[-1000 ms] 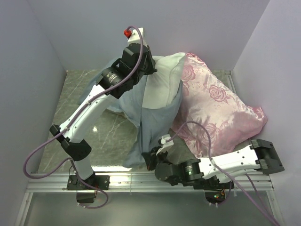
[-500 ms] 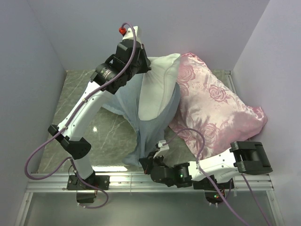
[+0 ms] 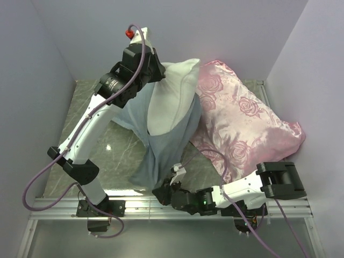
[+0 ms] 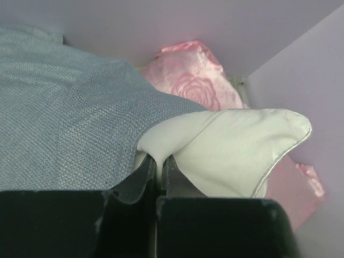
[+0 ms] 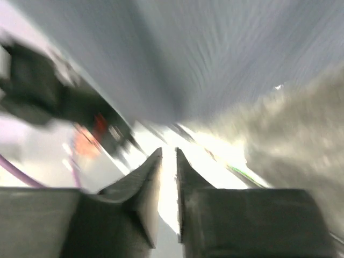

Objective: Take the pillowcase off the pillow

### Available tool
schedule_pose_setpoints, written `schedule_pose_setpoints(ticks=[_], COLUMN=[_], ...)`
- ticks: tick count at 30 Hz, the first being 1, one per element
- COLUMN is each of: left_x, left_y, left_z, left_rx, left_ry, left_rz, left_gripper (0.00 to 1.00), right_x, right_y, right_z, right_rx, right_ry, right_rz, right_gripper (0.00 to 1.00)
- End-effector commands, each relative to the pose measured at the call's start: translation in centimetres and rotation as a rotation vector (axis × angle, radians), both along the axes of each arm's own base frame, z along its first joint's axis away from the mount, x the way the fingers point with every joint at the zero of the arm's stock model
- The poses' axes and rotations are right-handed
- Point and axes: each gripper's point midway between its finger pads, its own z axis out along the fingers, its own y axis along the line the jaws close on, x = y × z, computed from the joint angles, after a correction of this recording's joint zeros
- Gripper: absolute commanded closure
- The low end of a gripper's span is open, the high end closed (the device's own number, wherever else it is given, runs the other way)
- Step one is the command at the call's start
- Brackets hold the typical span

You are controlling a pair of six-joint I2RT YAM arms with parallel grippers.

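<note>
White and smooth, piped along the seam: a fold of the pillow (image 4: 236,145), pinched in the left hand (image 4: 159,161), jaws pressed tight together on it, high up near the back wall. Hangs plump from that corner, upper part bare. Wrapped at the left side and lower down by the pillowcase (image 4: 64,107), plain grey-blue woven face showing, bunched and draping to the marbled worktop (image 3: 115,145). Just beside, on the right, a pink satin rose cushion (image 4: 193,80). Low at the near edge, the right hand (image 5: 167,153): fingers slightly apart, nothing between them, just under the grey-blue cloth; badly blurred there.
</note>
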Motion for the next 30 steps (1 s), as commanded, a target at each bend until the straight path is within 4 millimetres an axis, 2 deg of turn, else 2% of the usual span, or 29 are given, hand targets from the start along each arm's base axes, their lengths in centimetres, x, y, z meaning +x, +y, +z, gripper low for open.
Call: schedule_pose_setpoints(ticks=[1, 2, 3, 5, 10, 11, 13, 14, 16, 17, 19, 20, 23, 26, 30], left_x=[-1.9, -2.0, -1.7, -1.7, -1.8, -1.8, -2.1, -2.1, -2.2, -2.2, -2.4, -2.5, -2.5, -2.6, -2.7], left_y=[4.2, 4.1, 3.5, 3.3, 2.5, 2.4, 2.0, 1.7, 1.5, 1.4, 0.9, 0.7, 0.3, -0.3, -0.7], left_z=[15.0, 14.7, 13.0, 11.5, 9.3, 9.0, 8.6, 8.3, 8.0, 7.9, 7.8, 7.7, 7.6, 7.2, 6.7], left_rx=[-0.336, -0.342, -0.333, -0.333, -0.335, -0.340, -0.344, -0.344, -0.347, -0.347, -0.350, -0.347, -0.343, -0.338, -0.340], left_ry=[-0.398, -0.393, -0.361, -0.344, -0.309, -0.307, -0.301, -0.296, -0.293, -0.290, -0.289, -0.287, -0.283, -0.278, -0.272], left_rz=[0.074, 0.066, 0.059, 0.058, 0.044, 0.041, 0.036, 0.032, 0.032, 0.033, 0.027, 0.024, 0.022, 0.017, 0.014], left_gripper=[1.00, 1.00, 1.00, 1.00, 1.00, 1.00, 1.00, 1.00, 1.00, 1.00, 1.00, 1.00, 1.00, 1.00, 1.00], right_x=[-2.5, -1.7, -1.5, -0.9, -1.0, -0.7, 0.3, 0.7, 2.4, 3.0, 4.7, 5.2, 7.3, 8.9, 10.5], right_y=[-1.5, -1.7, -1.8, -2.0, -3.2, -3.7, -5.2, -5.9, -7.3, -7.7, -8.6, -8.9, -10.5, -11.8, -12.3], right_z=[-2.2, -1.1, 0.4, 2.7, 9.3, 11.9, 13.2, 15.5, 17.0, 18.9, 20.1, 21.4, 22.8, 23.4, 23.9], right_rx=[-0.173, -0.179, -0.183, -0.160, -0.011, 0.051, 0.048, 0.094, 0.098, 0.132, 0.133, 0.159, 0.176, 0.176, 0.150], right_ry=[-0.002, -0.032, -0.040, -0.059, -0.053, -0.047, -0.055, -0.057, -0.085, -0.083, -0.086, -0.084, -0.080, -0.085, -0.098], right_rz=[0.120, 0.080, 0.072, 0.039, 0.053, 0.039, -0.020, -0.043, -0.116, -0.137, -0.184, -0.197, -0.269, -0.324, -0.357], right_gripper=[0.72, 0.62, 0.58, 0.47, 0.43, 0.43, 0.41, 0.40, 0.37, 0.36, 0.36, 0.34, 0.29, 0.27, 0.24])
